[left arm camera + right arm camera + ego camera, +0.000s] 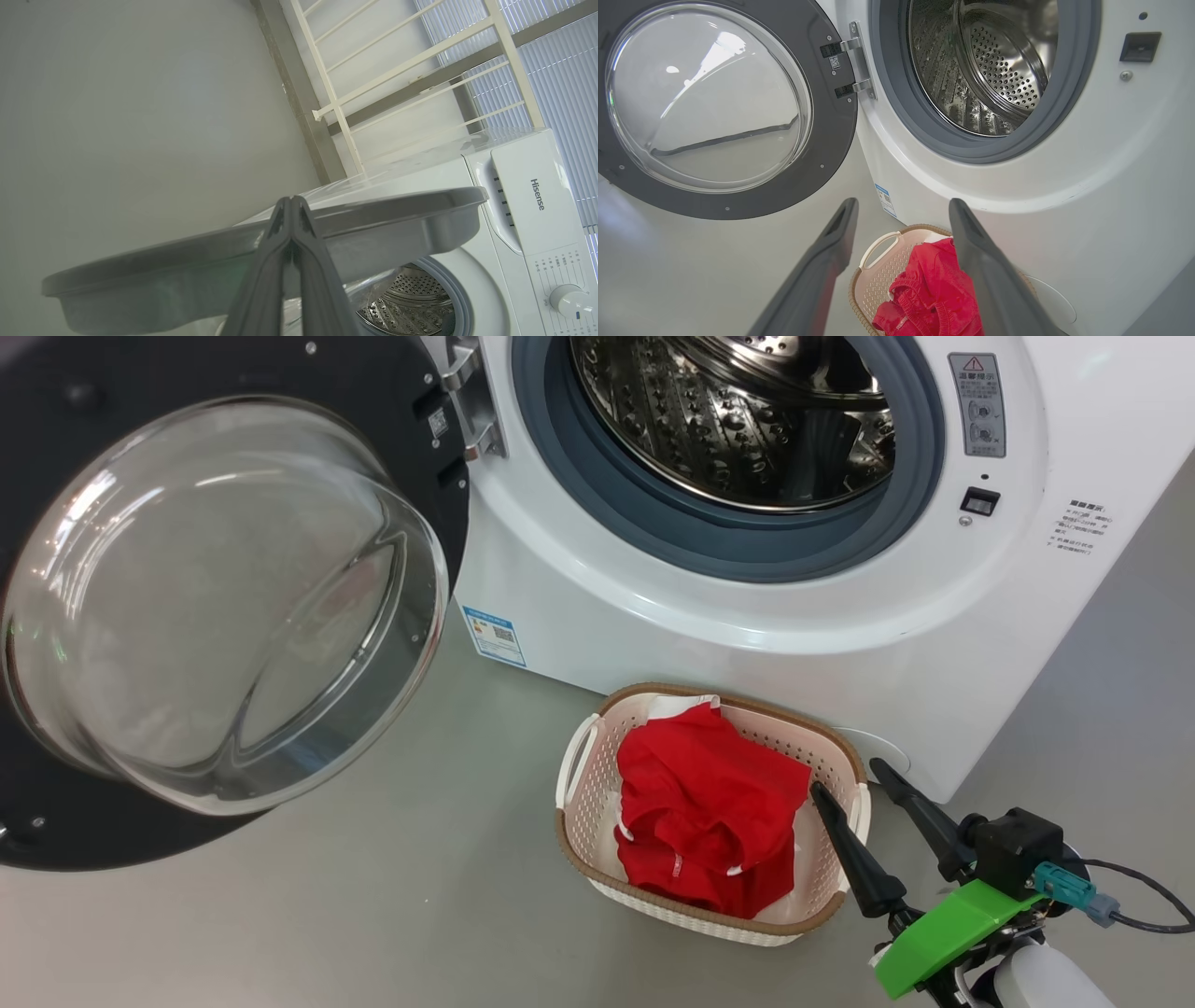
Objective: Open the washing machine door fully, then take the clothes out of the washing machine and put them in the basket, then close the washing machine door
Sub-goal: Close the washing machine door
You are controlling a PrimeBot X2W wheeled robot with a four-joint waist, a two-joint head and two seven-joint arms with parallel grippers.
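- The washing machine [747,644] stands straight ahead of the right pincer [848,777], with its mouth facing it. As far as the steel drum shows, it looks empty. The machine is heavy and planted, so it should not shift under a push.
- The washing machine door [224,607] hangs wide open, ahead and to the left of the right pincer, hinged on the side nearest the drum. It is rigid and probably fairly heavy. The glossy black rim is likely slippery, and the bulging glass bowl is best left alone. The best contact looks like a flat push on the rim far from the hinge, where the door swings easiest, easing off at the latch.
- The basket [583,803] sits just under the right pincer's tips. It is light plastic and would slide if nudged.
- The clothes [709,812] lie heaped inside it, just left of those tips, soft and limp.
- The right pincer is spread wide and holds nothing.
- The left pincer [290,203] has its fingers pressed together and is empty. Its tips are at the door's grey edge, but I cannot tell whether they touch it.
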